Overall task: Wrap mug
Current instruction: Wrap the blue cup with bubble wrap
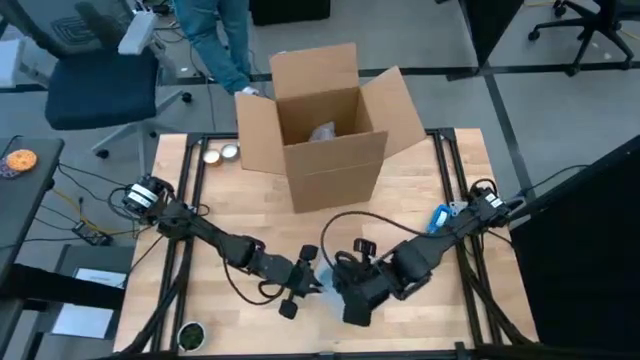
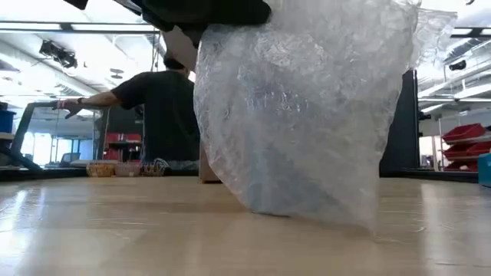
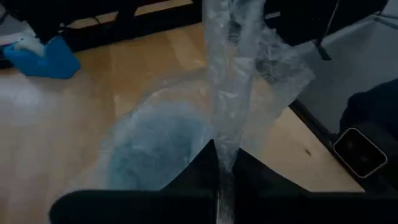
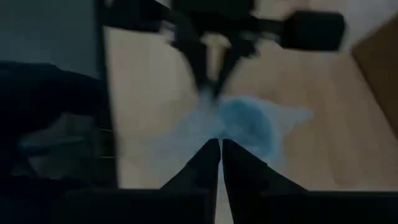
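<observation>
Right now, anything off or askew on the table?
Nothing spilled or damaged. The bubble wrap bundle with the blue mug inside is bunched loosely, pinched between the left gripper and right gripper. The cardboard box stands open behind.

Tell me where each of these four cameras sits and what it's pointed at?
High: overhead, looking down at the table, cardboard box, both arms.
Low: table height, bubble wrap close up, a person behind.
Left wrist: left gripper pinching the wrap over a blue mug.
Right wrist: right gripper, fingers shut, facing the left gripper.
Both wrist views share the mug.
</observation>
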`<control>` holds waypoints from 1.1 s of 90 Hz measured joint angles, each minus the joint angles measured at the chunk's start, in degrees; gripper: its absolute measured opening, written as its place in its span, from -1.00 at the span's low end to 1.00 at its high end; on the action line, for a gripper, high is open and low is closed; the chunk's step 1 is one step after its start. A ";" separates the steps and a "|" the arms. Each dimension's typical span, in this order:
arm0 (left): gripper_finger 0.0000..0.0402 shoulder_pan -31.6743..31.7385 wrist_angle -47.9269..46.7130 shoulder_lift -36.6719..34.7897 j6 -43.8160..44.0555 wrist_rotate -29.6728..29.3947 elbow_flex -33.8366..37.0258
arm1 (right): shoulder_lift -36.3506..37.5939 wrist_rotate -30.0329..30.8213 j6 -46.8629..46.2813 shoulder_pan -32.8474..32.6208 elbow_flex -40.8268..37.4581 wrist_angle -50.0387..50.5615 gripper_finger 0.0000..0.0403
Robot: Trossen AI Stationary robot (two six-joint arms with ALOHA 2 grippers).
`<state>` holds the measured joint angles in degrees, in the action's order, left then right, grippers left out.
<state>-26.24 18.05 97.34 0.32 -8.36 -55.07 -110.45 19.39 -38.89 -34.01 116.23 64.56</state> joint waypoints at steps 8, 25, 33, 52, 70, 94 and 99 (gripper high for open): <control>-1.00 0.00 0.12 0.66 0.35 -1.17 0.00 | -0.02 -1.48 -0.15 -0.70 -0.05 -0.11 -1.00; -1.00 0.02 0.55 3.59 2.89 -2.30 -0.02 | -0.02 1.13 3.24 -1.67 -0.07 -8.52 -1.00; -1.00 0.00 1.13 4.21 3.01 -2.43 -0.08 | -0.05 -0.29 6.41 -1.85 -0.21 -12.66 -1.00; -1.00 0.06 2.92 4.37 2.90 -3.71 -0.07 | -3.28 -3.93 4.69 1.35 -3.07 -10.21 -1.00; -1.00 0.35 2.98 4.39 2.80 -3.89 -0.04 | -7.63 -9.76 1.56 5.15 -5.55 -5.80 -1.00; -0.98 0.35 -0.39 2.29 2.26 -2.45 0.17 | -10.81 -11.33 -0.05 6.93 -5.32 0.61 -1.00; -0.93 0.35 -1.28 1.22 2.30 -2.39 0.17 | -11.30 -12.02 0.54 7.11 -5.39 0.57 -1.00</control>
<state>-25.89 16.77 98.55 2.62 -10.74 -54.89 -121.75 7.37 -38.35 -26.90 110.84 65.13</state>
